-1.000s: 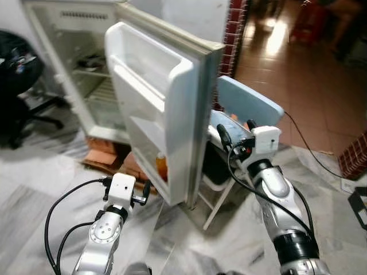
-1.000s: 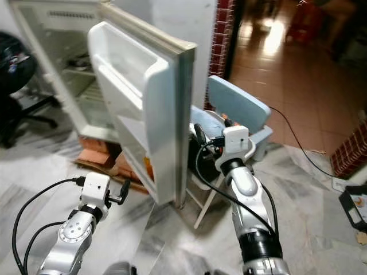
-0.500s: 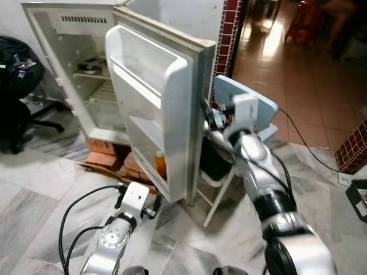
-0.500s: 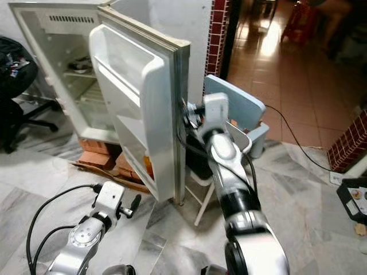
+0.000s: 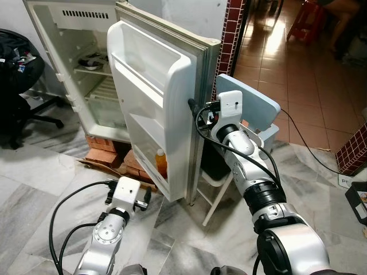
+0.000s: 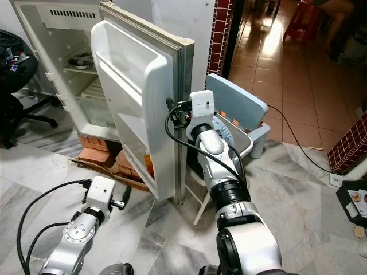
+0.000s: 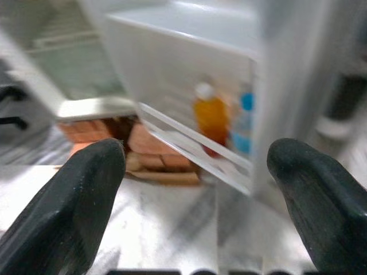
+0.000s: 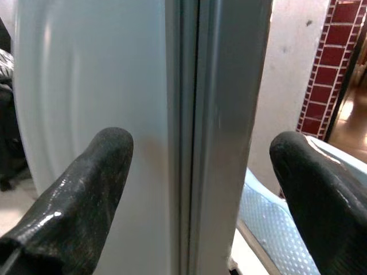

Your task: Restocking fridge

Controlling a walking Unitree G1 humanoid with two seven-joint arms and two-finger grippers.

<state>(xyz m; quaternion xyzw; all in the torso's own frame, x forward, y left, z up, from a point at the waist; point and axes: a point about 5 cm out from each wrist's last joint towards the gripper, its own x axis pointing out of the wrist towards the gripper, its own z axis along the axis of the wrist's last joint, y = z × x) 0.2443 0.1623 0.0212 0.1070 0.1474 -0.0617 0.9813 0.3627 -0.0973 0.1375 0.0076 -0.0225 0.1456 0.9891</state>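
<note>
Grey-veined marble floor [image 5: 34, 189] carries the open fridge [image 5: 86, 69], raised on red bricks [image 5: 106, 157] at its base. At nine o'clock stands a black office chair [image 5: 23, 86]; at three o'clock, a pale blue plastic chair [image 5: 252, 106].
</note>
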